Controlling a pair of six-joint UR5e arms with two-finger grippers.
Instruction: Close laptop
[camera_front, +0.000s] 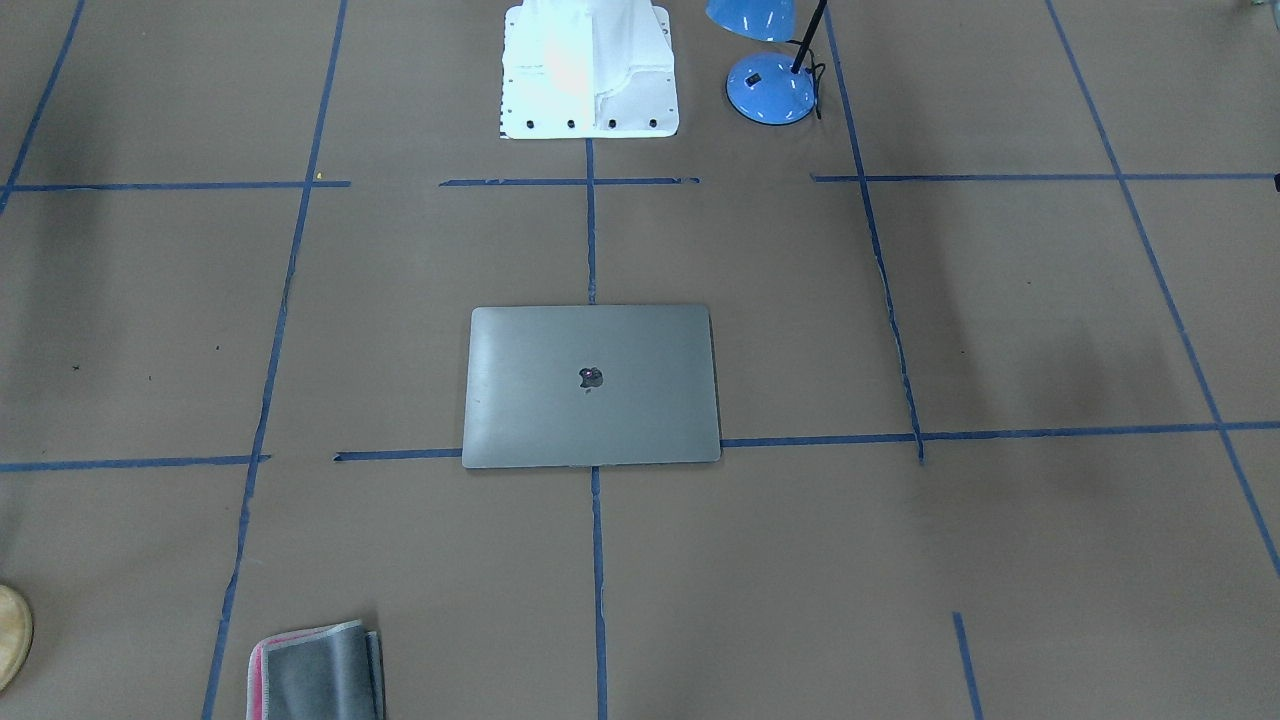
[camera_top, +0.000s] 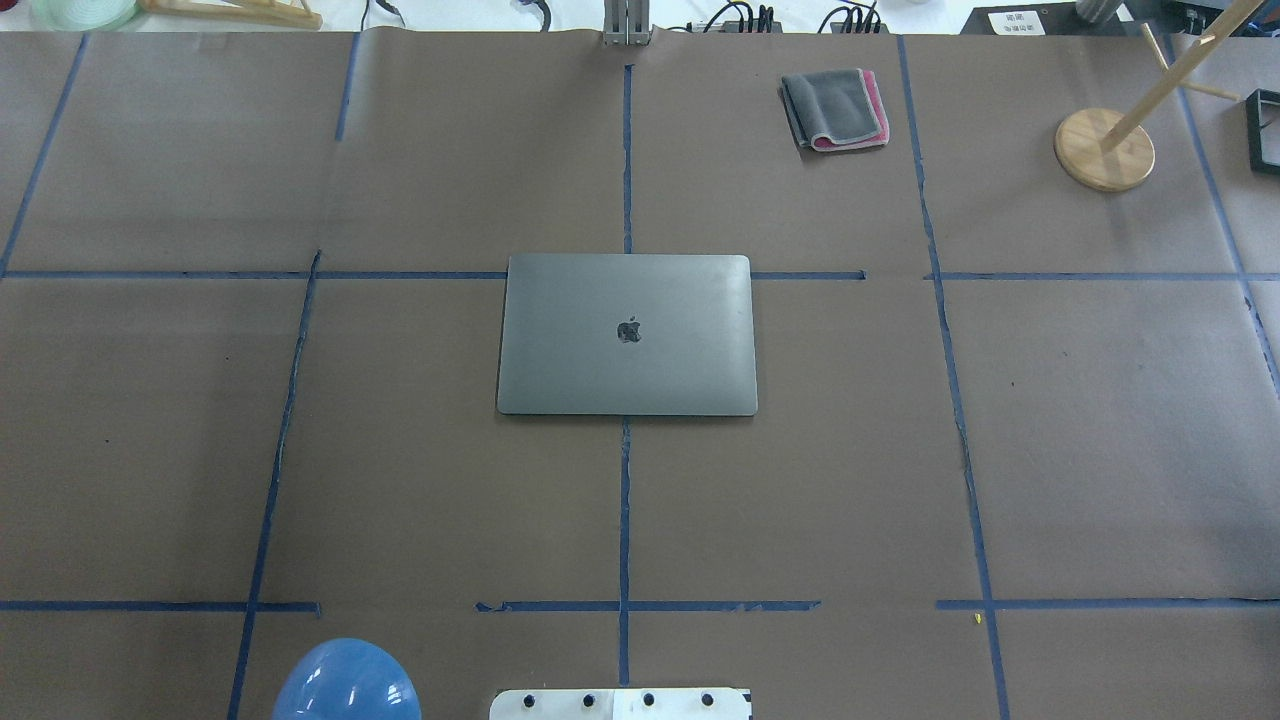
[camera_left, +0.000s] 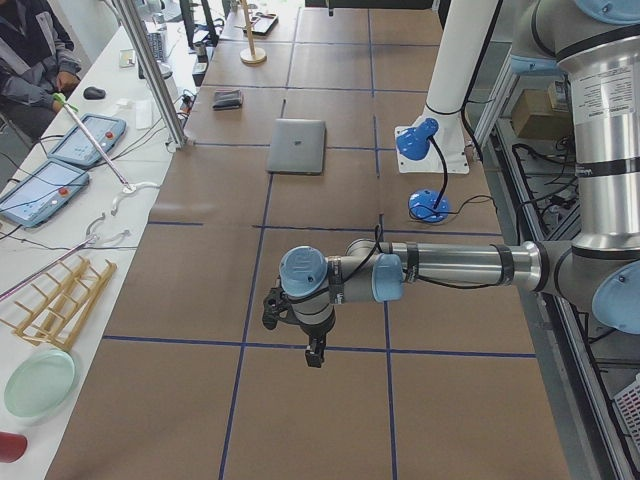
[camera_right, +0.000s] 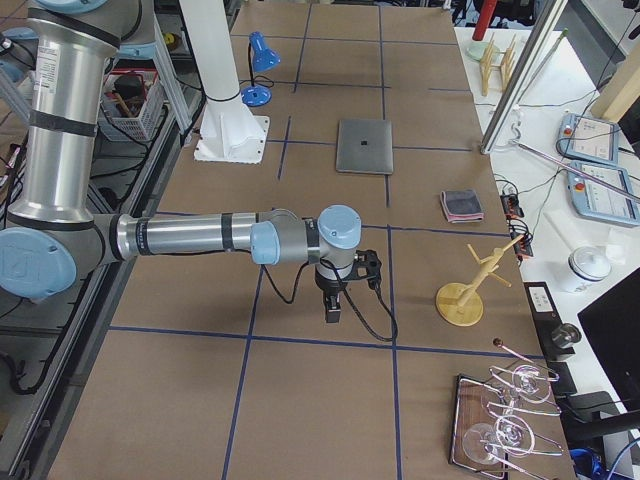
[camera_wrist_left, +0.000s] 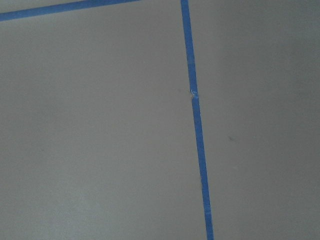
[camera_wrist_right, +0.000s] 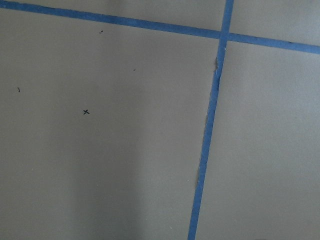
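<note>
The laptop (camera_front: 590, 385) lies flat in the middle of the table with its lid down and the apple logo facing up. It also shows in the overhead view (camera_top: 627, 335) and in both side views (camera_left: 297, 146) (camera_right: 364, 147). My left gripper (camera_left: 314, 352) hangs over bare table far from the laptop, towards the table's left end. My right gripper (camera_right: 333, 308) hangs over bare table towards the right end. Both show only in the side views, so I cannot tell whether they are open or shut. Both wrist views show only brown paper and blue tape.
A folded grey cloth with a pink edge (camera_top: 836, 110) lies at the far side. A blue desk lamp (camera_front: 770, 85) stands beside the white robot base (camera_front: 590, 70). A wooden stand (camera_top: 1103, 148) is at the far right. A person (camera_left: 30, 60) sits beyond the table's far side.
</note>
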